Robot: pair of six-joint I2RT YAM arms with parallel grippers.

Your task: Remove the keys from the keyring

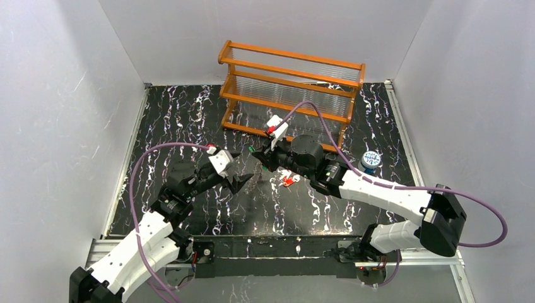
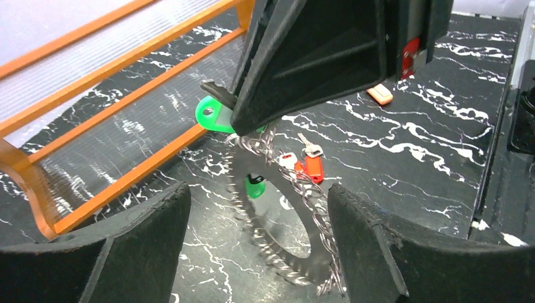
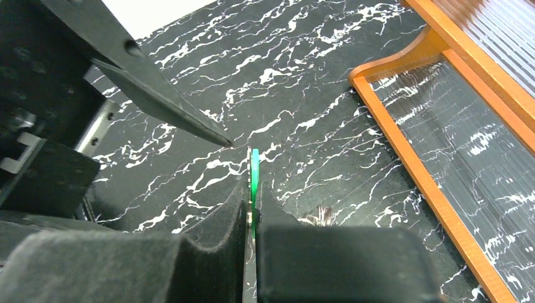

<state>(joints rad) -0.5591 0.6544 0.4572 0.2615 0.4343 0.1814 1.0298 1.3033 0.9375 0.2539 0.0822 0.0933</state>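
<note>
Closest to us in the left wrist view, the two black pads (image 2: pixel 145 252) of the left gripper (image 2: pixel 258 205) stand wide apart. Between them hangs the keyring (image 2: pixel 296 268), its toothed edge just beside the pad on the right of that view; we cannot tell whether metal and pad touch. Just above that gap we see the right gripper (image 3: pixel 252 202) clamped tight on a green key (image 3: pixel 254 165), which shows edge-on between its fingers in its own wrist view, and the keyring dangles below that grip. A second green key (image 2: pixel 255 188) sits at the ring's upper part, just under the right gripper's tip. Past the left gripper's fingertips, beyond the ring, we find red keys (image 2: pixel 310 166) lying loose on the black marbled table (image 2: pixel 410 151), apart from the ring. An orange wooden rack (image 2: pixel 129 178) stands off to the left of the left gripper's pads. From overhead the two grippers meet tip to tip, the rack beyond them, and a blue-white lid (image 1: pixel 371 160) rests beside the right arm's forearm, well behind its gripper
</note>
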